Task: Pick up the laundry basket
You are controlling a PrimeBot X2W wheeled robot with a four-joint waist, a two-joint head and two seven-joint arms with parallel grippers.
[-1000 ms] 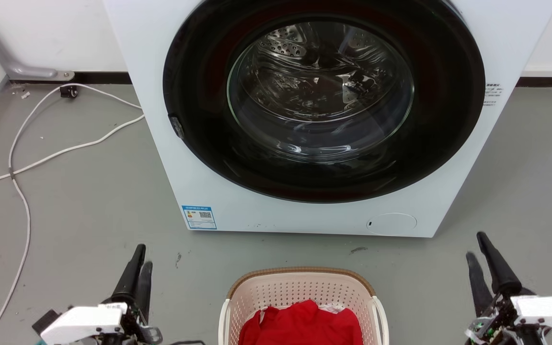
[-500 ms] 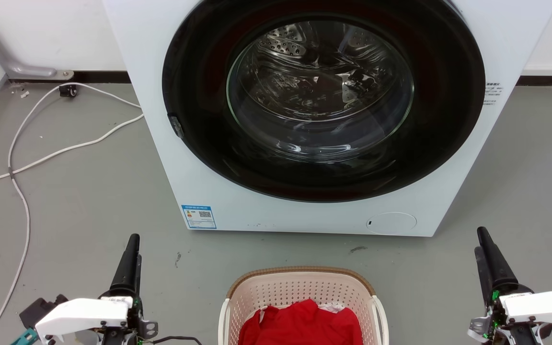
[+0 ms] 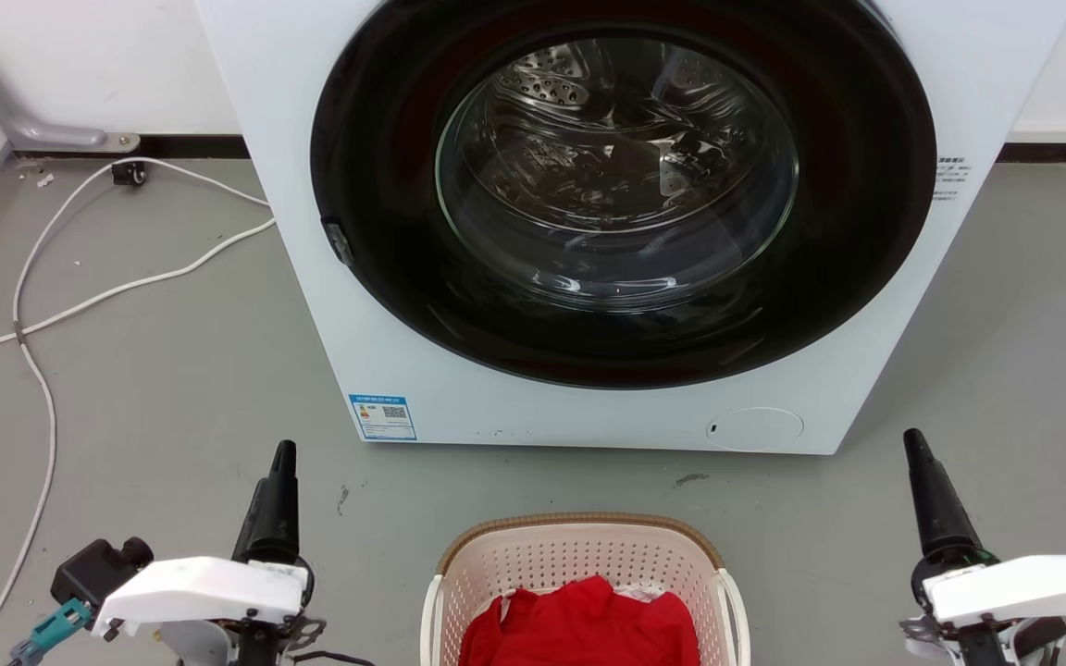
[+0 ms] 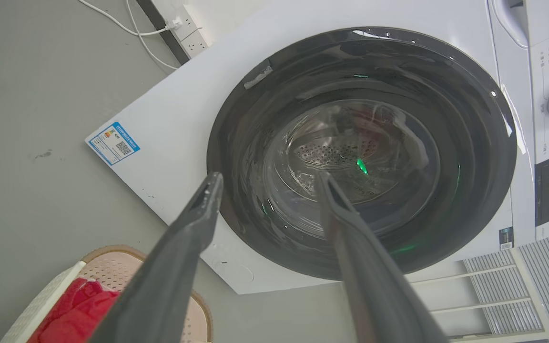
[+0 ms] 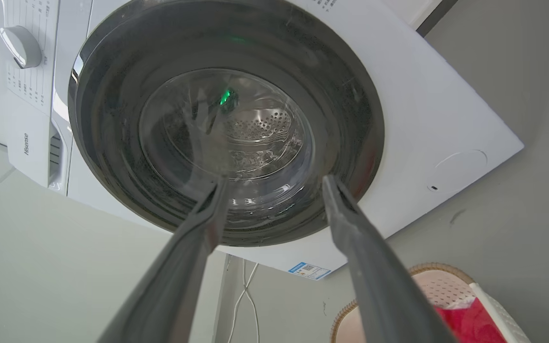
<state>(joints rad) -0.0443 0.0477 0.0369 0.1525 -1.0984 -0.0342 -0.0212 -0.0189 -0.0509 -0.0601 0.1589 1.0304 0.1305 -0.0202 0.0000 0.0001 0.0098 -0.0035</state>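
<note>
Item: laundry basket [image 3: 579, 522], on the floor before the washing machine [image 3: 311, 314], between my grippers and apart from both; red garment [image 3: 579, 620] inside.
Left gripper [image 4: 269, 183]: fingers spread, empty.
Right gripper [image 5: 274, 183]: fingers spread, empty.
Step, as I judge it: approach. I should lower each gripper to a white side handle [image 3: 734, 601], close evenly, lift level.
Markings: "Hisense" [image 5: 25, 144] on the washer panel; blue label [image 3: 383, 418], QR code, print unreadable.

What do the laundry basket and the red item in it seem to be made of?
The cream perforated laundry basket looks like matte moulded plastic, with regular holes; its brown rim looks woven, possibly plastic. The red item looks like soft cloth, from its folds.
</note>
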